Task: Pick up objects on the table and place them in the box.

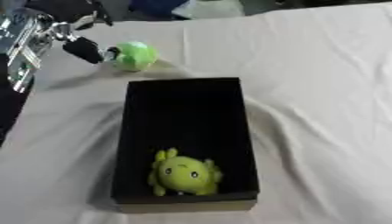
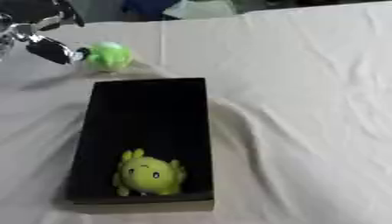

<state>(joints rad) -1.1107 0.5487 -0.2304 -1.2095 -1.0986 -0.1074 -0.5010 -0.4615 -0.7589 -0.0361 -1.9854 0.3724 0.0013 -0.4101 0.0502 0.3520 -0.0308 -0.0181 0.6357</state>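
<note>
One green ball (image 1: 134, 56), round and glossy with paler patches, sat on the white cloth (image 1: 321, 87) right at the left hand's (image 1: 82, 49) dark fingertips. Whether those fingers pinched the ball or only touched it could not be told. Just nearer than the hand and ball lay a black box (image 1: 183, 109), open-topped and long. At its end farthest from the hand rested a yellow-green plush (image 1: 184, 173) with two dark eyes and small stubby limbs.
</note>
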